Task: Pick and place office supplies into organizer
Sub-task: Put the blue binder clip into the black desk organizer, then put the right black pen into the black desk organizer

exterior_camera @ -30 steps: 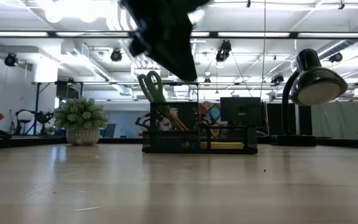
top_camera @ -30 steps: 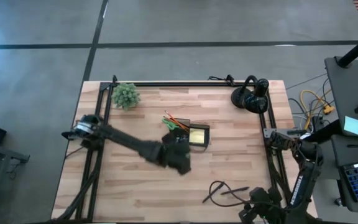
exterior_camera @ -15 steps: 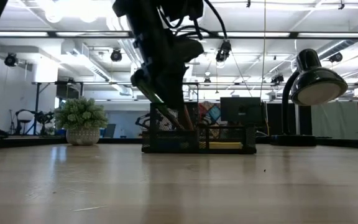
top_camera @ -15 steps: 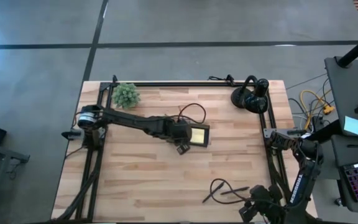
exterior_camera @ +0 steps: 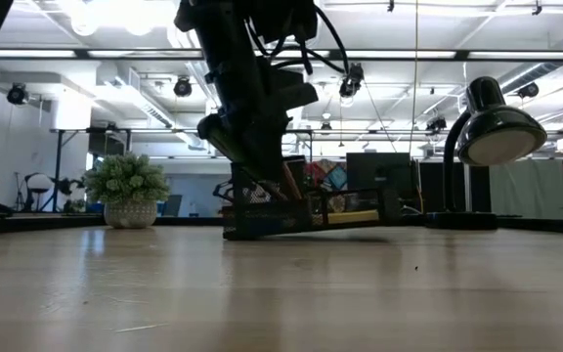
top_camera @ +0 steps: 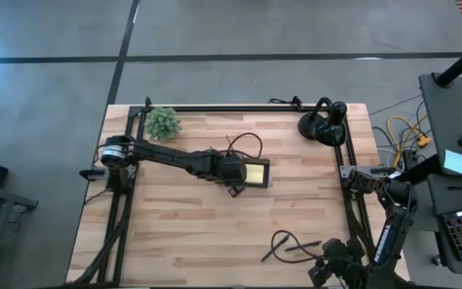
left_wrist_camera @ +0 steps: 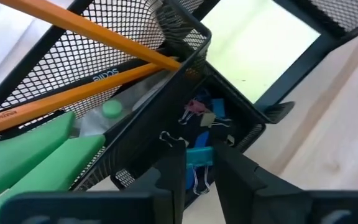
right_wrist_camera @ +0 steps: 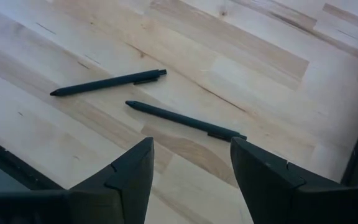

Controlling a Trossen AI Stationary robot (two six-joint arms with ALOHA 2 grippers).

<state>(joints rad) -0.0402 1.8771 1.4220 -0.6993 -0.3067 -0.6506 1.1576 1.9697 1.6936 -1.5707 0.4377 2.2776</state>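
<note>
High view: the left gripper [top_camera: 233, 178] is reaching to the organizer [top_camera: 257, 163] at mid-desk, just beside the sticky-note pad [top_camera: 255, 174] lying in it. The right gripper [top_camera: 333, 271] is waiting at the desk's near right corner, close to two pens [top_camera: 293, 246].

Low view: the organizer [exterior_camera: 360, 217] is tilting, one end lifting off the desk [exterior_camera: 281, 293], so it looks light and easily dragged.

Left wrist view: the jaws are standing slightly apart, pinching a blue binder clip [left_wrist_camera: 199, 157] over the small compartment, where more clips [left_wrist_camera: 194, 112] are lying. Pencils [left_wrist_camera: 98, 38] and scissors [left_wrist_camera: 30, 149] are leaning in the tall cup. The clip seems small, stiff and slippery; its flat body is the likeliest hold.

Right wrist view: the jaws are about half open, holding nothing, above the thin, rigid pens [right_wrist_camera: 185, 121], best gripped mid-barrel.
</note>
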